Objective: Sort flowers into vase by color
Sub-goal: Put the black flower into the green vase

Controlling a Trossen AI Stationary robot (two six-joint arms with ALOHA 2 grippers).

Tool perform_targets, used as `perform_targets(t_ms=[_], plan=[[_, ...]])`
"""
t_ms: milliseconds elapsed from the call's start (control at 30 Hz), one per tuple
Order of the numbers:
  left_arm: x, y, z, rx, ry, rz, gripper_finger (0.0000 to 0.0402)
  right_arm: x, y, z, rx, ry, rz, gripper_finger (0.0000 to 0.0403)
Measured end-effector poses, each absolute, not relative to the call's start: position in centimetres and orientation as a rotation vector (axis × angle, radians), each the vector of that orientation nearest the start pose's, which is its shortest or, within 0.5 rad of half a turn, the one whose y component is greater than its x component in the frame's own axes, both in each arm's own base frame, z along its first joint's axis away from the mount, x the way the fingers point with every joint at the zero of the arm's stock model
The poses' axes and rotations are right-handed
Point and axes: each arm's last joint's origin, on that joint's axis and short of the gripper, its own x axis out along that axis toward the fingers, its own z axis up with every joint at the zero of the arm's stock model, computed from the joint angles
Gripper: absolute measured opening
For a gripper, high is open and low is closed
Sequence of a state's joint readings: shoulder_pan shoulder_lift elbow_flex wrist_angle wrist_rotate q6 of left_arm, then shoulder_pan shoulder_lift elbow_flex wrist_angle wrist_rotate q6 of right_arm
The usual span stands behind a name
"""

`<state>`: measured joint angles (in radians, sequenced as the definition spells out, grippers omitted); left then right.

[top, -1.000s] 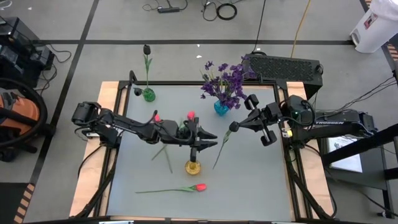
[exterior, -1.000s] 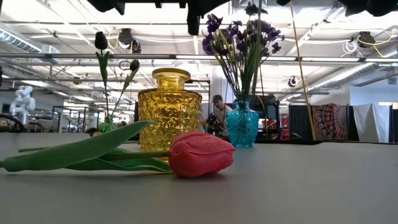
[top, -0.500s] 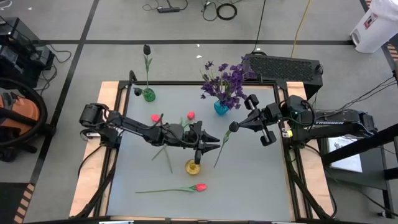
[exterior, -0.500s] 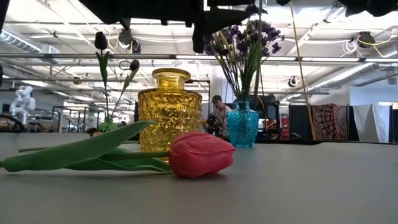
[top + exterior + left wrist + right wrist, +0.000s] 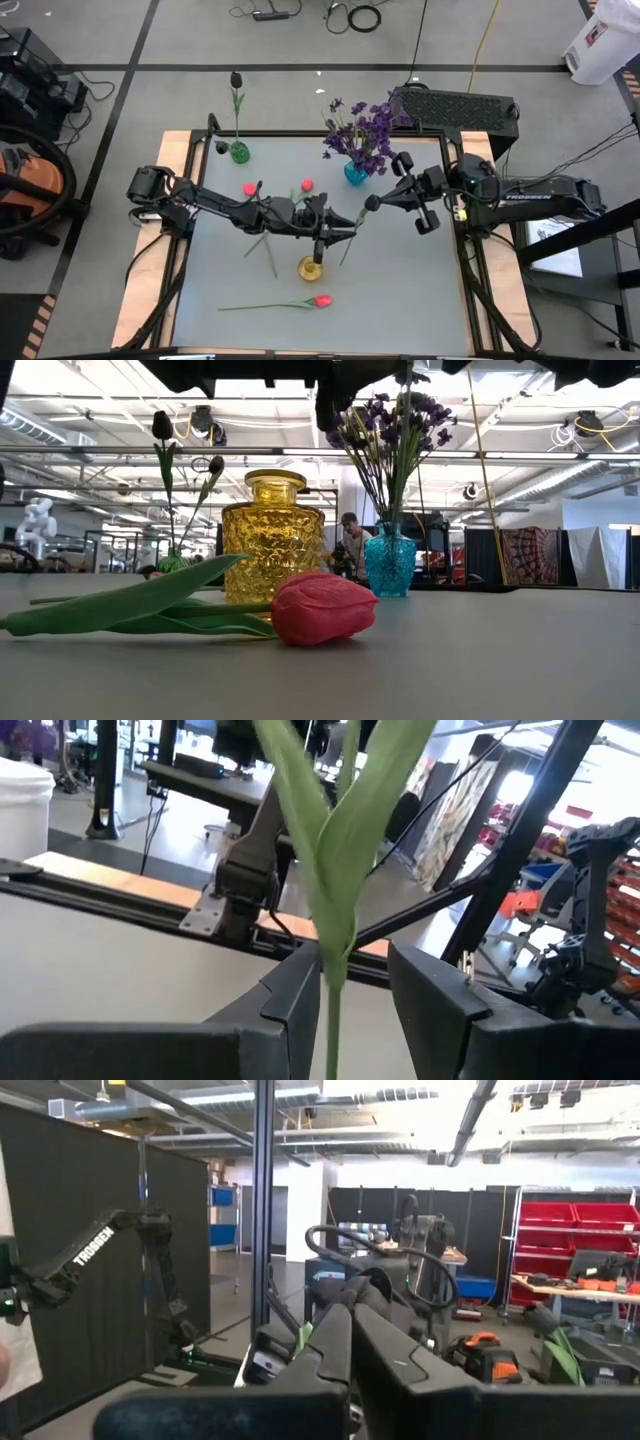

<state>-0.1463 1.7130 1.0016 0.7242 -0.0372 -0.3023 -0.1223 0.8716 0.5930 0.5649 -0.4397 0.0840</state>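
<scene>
Mid-handoff here, I reckon. My right gripper (image 5: 372,201), right of centre in the high view, is pressed together on the bud end of a dark tulip (image 5: 356,228). Its stem runs down and to the left from there, a long diagonal, with the tail ending just right of the yellow vase (image 5: 311,268) at lower centre.

My left gripper (image 5: 345,232) is reaching in from the left edge, arm stretched nearly flat across the table, and sits right at the middle of that same stem. In the left wrist view the stem and leaf (image 5: 335,850) stand straight up through the gap between my left fingers (image 5: 292,1005), which are spread; I can't tell if either one touches it. So the stem crosses the left jaws at right angles, which is what a pinch needs. Left is clearly the nearer arm to the lower stem; right only has the top.

Elsewhere: a red tulip (image 5: 320,300) lies flat near the bottom of the frame, stem pointing left. Two red buds (image 5: 249,189) show by the left arm. The purple bunch (image 5: 362,133) is in the blue vase (image 5: 355,174) at upper centre, and two dark tulips stand in the green vase (image 5: 239,152) at upper left.
</scene>
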Motion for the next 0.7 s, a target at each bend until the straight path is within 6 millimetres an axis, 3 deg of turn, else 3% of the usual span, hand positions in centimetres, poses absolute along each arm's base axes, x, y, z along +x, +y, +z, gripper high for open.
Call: perform_targets(t_ms=[300,533,700], plan=[[38.2,-5.5,26.0,-0.301,-0.006,-0.112,0.0127,19.6,-1.2,32.0,0.011,-0.248,0.304,0.0],[39.9,-5.7,24.8,-0.305,0.026,-0.111,0.0127,19.8,-1.3,31.8,0.015,-0.243,0.304,0.0],[40.3,-5.8,25.0,-0.299,0.02,-0.115,0.0127,19.8,-1.3,31.8,0.024,-0.242,0.306,0.0]])
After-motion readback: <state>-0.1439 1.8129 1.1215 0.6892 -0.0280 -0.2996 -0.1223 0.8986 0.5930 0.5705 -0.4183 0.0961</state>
